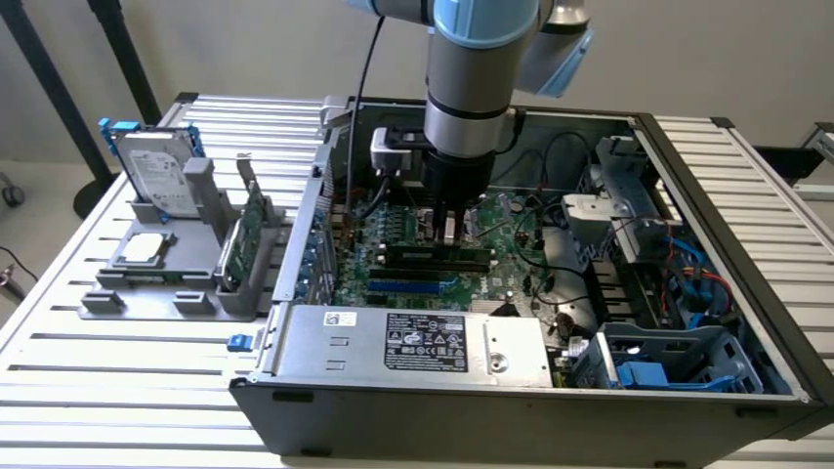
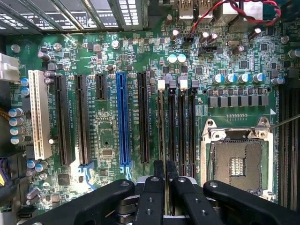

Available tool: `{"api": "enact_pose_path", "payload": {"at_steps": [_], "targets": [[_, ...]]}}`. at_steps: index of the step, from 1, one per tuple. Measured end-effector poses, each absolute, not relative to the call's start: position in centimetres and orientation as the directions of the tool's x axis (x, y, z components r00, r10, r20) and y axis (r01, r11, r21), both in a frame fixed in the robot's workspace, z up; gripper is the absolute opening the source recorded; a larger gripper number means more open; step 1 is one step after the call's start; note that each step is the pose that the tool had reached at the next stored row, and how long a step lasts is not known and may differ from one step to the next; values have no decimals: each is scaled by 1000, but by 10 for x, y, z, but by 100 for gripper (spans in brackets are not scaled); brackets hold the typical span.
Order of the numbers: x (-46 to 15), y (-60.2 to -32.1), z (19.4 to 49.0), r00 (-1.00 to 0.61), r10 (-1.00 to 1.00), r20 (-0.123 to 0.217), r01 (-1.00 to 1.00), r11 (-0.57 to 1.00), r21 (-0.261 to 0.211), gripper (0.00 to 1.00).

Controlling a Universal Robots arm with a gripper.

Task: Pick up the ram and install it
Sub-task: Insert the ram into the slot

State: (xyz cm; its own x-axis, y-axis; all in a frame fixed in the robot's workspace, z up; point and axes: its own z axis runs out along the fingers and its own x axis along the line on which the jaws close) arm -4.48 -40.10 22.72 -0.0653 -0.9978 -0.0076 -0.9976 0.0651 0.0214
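Hangs straight down from the arm (image 1: 476, 88) into the open case (image 1: 521, 410), with the gripper (image 1: 450, 230) low over the motherboard (image 1: 378, 234). Clamped almost fully together on the ram (image 1: 431, 257), taken by its long top edge, most likely to keep the stick upright and square to its slot. Gripped about mid-length, probably so that any push would load both ends alike. Laid across the exterior view from left to right, just under the fingertips, with the blue slot (image 1: 404, 288) nearer and the power supply (image 1: 417, 342) nearer again.

Seen from the wrist as a gripper (image 2: 166, 165) with fingers (image 2: 153, 187) nearly meeting over a thin pale line, taken to be the ram (image 2: 163, 126) edge-on, in line with the slot by the white latches (image 2: 161, 84), just beside the socket (image 2: 236, 164).

Hard to say whether seated or merely resting on the slot mouth: contact edge and notch hidden below the stick itself. Near end of the slot and its latch covered by the fingers. No sight of the chips from above, and little of them under the gripper in the exterior view. Far part of the board masked there by the arm.

Well apart, at the exterior view's left, a rack (image 1: 170, 293) with a hard drive (image 1: 156, 171) and a card (image 1: 250, 239), stood on edge, presumably for easy picking.
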Motion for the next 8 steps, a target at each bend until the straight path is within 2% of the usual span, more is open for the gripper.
{"api": "enact_pose_path", "payload": {"at_steps": [8], "targets": [[-45,-401,227,-65,-998,-8,-998,65,21,14]]}}
